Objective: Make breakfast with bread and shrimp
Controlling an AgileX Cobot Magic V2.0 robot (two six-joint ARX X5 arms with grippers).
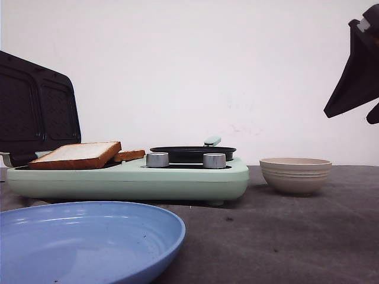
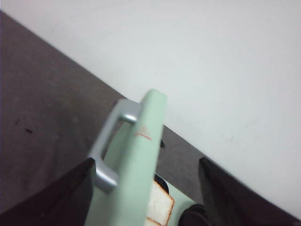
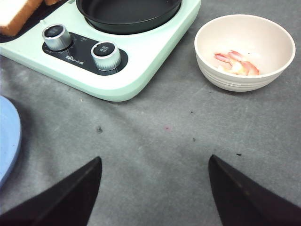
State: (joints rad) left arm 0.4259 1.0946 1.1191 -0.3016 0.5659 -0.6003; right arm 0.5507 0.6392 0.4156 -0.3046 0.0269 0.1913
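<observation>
Soft white bread (image 1: 77, 154) on grill (image 1: 127, 177), crushable: grip crust edges. Shrimp (image 3: 236, 62) slippery, in bowl (image 3: 244, 77) at 3 o'clock. Both pincers (image 3: 153, 188) spread apart, empty.

- The breakfast maker (image 1: 127, 177) has a smooth mint-green shell that looks like plastic, with a soft sheen.
- Its two knobs (image 3: 106, 54) look like brushed metal, silvery and ridged.
- The lid handle (image 2: 109, 146) is satin silver.
- The frying pan (image 3: 127, 12) is matt black.
- The bread (image 1: 77, 154) has a soft, porous white face and a dry golden crust.
- The shrimp (image 3: 235, 63) look moist and glossy.
- The bowl (image 3: 244, 49) is matt beige with ribbed sides.
- The plate (image 1: 89, 236) is glossy blue.
- The tabletop (image 3: 164, 141) is dull grey cloth, slightly fuzzy.
</observation>
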